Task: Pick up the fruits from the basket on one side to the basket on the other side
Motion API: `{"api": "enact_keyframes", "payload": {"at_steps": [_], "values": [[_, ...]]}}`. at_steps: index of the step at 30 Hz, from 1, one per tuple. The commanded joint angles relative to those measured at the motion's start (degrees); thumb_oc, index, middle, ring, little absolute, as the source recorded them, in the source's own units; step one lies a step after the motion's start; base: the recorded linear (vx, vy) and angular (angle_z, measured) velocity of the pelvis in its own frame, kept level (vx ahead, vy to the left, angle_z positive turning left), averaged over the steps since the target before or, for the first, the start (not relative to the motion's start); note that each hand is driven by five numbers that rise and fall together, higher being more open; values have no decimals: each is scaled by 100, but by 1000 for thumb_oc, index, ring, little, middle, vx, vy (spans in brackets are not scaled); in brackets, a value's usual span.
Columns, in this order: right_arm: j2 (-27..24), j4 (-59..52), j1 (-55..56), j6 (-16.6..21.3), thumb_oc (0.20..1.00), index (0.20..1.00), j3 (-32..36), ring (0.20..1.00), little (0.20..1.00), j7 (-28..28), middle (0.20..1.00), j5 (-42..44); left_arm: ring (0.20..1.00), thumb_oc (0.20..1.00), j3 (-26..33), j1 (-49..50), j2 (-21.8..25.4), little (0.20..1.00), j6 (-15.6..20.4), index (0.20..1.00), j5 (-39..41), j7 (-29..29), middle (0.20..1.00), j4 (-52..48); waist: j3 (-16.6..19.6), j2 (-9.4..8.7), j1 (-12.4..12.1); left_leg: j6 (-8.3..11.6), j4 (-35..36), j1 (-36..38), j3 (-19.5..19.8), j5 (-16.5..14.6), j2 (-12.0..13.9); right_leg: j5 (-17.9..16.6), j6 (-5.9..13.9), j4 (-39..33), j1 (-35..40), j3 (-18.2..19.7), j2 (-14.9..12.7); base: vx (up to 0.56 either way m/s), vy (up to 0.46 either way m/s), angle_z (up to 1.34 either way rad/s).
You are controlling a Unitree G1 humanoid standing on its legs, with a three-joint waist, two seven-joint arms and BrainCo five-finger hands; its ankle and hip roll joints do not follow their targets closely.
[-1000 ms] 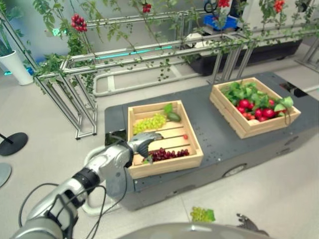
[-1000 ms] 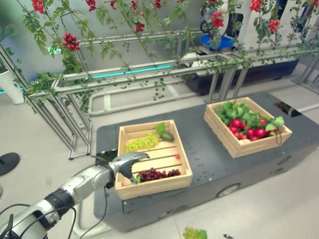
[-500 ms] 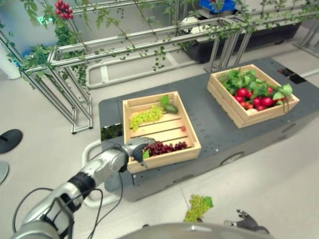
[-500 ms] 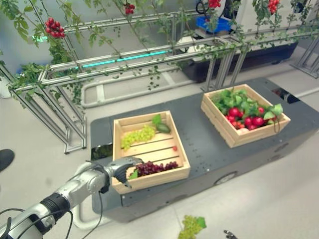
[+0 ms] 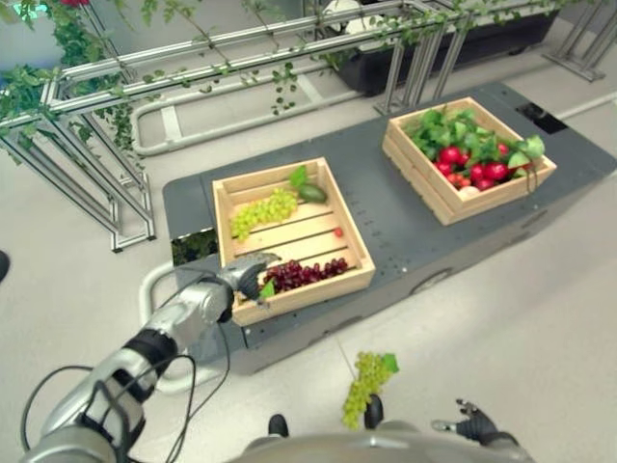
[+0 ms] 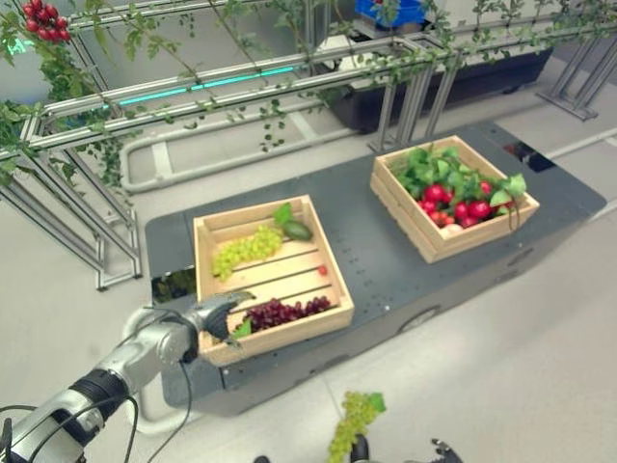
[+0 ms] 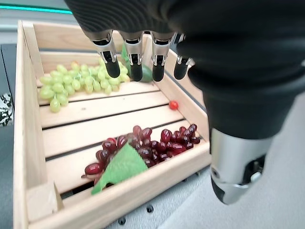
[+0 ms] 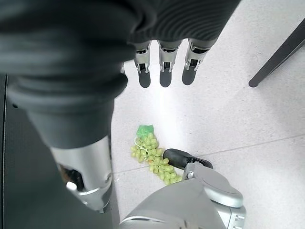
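Wooden slatted basket [image 5: 291,238], near crate, on the dark grey counter [image 5: 405,227]. Contents: one bunch of green grapes [image 5: 262,209] at 11 o'clock inside; one avocado-like green fruit [image 5: 311,193] with a leaf at 1 o'clock; one small red berry [image 5: 338,232] at 3 o'clock; one bunch of dark red grapes [image 7: 143,148] with a green leaf [image 7: 119,166] along the front wall at 6 o'clock.

Second wooden basket [image 5: 467,157], at 2 o'clock from the first, well apart on the same counter: red fruits among green leaves.

Left hand [image 5: 249,274]: over the near crate's front left corner, fingers [image 7: 135,59] loosely spread and hanging, holding nothing. Dark red grapes lie just beside it, at 3 o'clock from the hand in the head views; not touching as far as can be seen.

Right hand [image 6: 444,449]: low at the 5 o'clock edge of the head views, fingers straight and empty in its own wrist view.

Stray item: a green grape bunch on floor [image 8: 153,156], off the counter, at 6 o'clock from the near crate.

Handling estimate, dark red grapes: light, soft, lumpy cluster; berries look smooth and likely slippery, and the bunch will sag. Best taken across its thick middle with fingers and thumb wrapped around, not by the leaf or an end berry.
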State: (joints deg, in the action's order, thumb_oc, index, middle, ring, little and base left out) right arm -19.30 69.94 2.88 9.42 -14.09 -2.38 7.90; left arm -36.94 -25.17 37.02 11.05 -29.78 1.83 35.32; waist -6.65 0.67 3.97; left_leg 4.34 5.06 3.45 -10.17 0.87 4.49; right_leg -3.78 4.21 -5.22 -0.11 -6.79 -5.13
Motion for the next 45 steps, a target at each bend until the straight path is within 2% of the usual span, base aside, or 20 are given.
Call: {"api": "enact_keyframes", "payload": {"at_steps": [1,15,26,31,39,45], "values": [[-76,12,-79,67,1000,1000,-106,1000,1000,0,1000,-74,1000,1000,323,-725,75,1000,-64,1000,232,-198,1000,323,52,-151,89,-84,-51,115,-22,-306,-115,202,386,256,22,-4,-149,0,0,0],[-42,-82,-190,31,1000,1000,-312,1000,1000,71,1000,-137,1000,1000,452,-1425,132,1000,-283,1000,331,-425,1000,574,-150,-220,148,-92,-67,-11,-76,-258,-115,114,390,291,-190,94,-122,-16,-1,-2],[-115,-294,-558,66,1000,1000,-513,1000,1000,75,1000,3,1000,1000,295,-2217,79,1000,-499,1000,445,-812,1000,1262,-495,-323,247,-138,-501,-916,-100,-185,-89,63,342,835,-1197,233,-124,-66,-5,-10],[-116,-361,-642,109,1000,1000,-544,1000,1000,85,1000,102,1000,1000,285,-2364,109,1000,-563,1000,529,-923,1000,1643,-595,-389,299,-136,-911,-1421,-70,-261,-52,105,311,1052,-1610,243,-138,-2,-9,-5],[-155,-547,-805,172,1000,1000,-597,1000,1000,43,1000,220,1000,1000,288,-2290,140,1000,-554,1000,626,-970,1000,1985,-655,-448,356,-123,-1265,-1877,-100,-367,-3,132,290,1235,-2049,324,-91,-4,-9,-6],[-159,-660,-908,257,1000,1000,-587,1000,1000,-50,1000,344,1000,1000,264,-2167,-22,1000,-543,1000,667,-988,1000,2147,-748,-468,385,-118,-1352,-1974,-169,-445,26,136,268,1253,-2202,387,-18,-6,4,-10]]}}
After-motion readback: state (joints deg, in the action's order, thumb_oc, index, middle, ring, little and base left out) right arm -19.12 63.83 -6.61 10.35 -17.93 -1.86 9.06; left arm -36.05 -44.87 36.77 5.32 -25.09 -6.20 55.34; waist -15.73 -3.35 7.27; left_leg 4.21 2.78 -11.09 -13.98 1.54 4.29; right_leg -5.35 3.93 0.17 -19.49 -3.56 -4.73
